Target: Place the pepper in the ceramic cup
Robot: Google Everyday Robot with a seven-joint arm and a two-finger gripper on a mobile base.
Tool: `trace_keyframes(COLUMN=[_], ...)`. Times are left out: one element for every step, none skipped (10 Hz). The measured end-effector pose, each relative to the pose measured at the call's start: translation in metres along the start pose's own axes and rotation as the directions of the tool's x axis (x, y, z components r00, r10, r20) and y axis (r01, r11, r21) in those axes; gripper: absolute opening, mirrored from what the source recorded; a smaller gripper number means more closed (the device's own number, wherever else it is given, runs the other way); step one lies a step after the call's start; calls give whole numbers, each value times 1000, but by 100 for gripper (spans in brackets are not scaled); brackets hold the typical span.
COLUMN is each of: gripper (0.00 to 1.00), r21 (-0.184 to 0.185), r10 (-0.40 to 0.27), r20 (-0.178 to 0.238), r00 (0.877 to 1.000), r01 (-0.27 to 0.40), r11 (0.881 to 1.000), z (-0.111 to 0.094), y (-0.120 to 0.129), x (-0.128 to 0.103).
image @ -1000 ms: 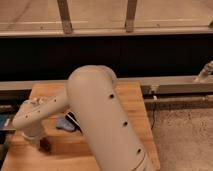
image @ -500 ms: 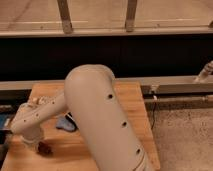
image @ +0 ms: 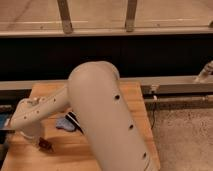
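Observation:
My gripper [image: 41,142] is at the end of the cream arm [image: 100,115], low over the front left part of the wooden table [image: 135,95]. A small dark red piece, the pepper [image: 46,145], shows right at the gripper's tip, close to the table top. I cannot tell whether it is held or lying on the wood. The ceramic cup is not in view; the arm hides much of the table.
A blue object [image: 63,123] and a black-and-white striped block [image: 74,120] lie beside the arm near the table's middle. A dark wall with a metal rail [image: 170,87] runs behind the table. Grey carpet floor [image: 185,135] lies to the right.
The arm's wrist and gripper have moved a little up. The blue object and striped block have stayed put.

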Motion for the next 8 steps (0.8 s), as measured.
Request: trace_keyframes(gripper=[0, 0, 0, 0, 0, 0, 0, 0], r21=[25, 44, 71, 95, 117, 124, 122, 123], r10=[4, 7, 13, 14, 18, 19, 17, 19], r20=[25, 43, 64, 88, 121, 128, 129, 130], r00=[1000, 999, 998, 996, 993, 992, 991, 991], r01=[-4, -9, -17, -22, -32, -35, -33, -35], r11=[1000, 999, 997, 995, 993, 992, 992, 992], z=[-22, -38, -57, -75, -89, -91, -91, -91], y=[-14, -23, -34, -42, -49, -51, -50, -50], x=[-1, -2, -2, -4, -3, -3, -4, -3])
